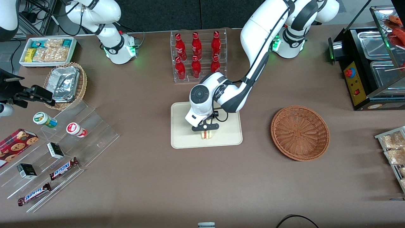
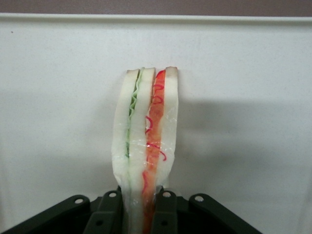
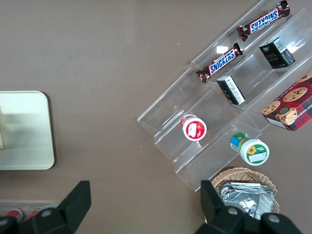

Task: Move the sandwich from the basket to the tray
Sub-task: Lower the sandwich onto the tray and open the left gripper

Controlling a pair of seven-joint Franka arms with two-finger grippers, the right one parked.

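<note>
Front view: hand (image 1: 206,127) grips the sandwich (image 1: 207,134) upright over the tray (image 1: 180,139); the basket (image 1: 299,132) sits well apart on the counter (image 1: 202,183).

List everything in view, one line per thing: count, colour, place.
sandwich: 1, white with red and green filling, on the tray, held by the hand
tray: 1, cream, mid-table
basket: 1, reddish-brown wicker, beside the tray toward the working arm's end
cola bottles: 6, red, in a clear rack, farther from the front camera than the tray
foil packets: silver, in a paler wicker basket, toward the parked arm's end
snack box: 1, white, beside the foil packets
Snickers bars: 2, brown, on a clear stepped stand
cookie box: 1, red, on that stand
hand: 1, black, shut on the sandwich over the tray
</note>
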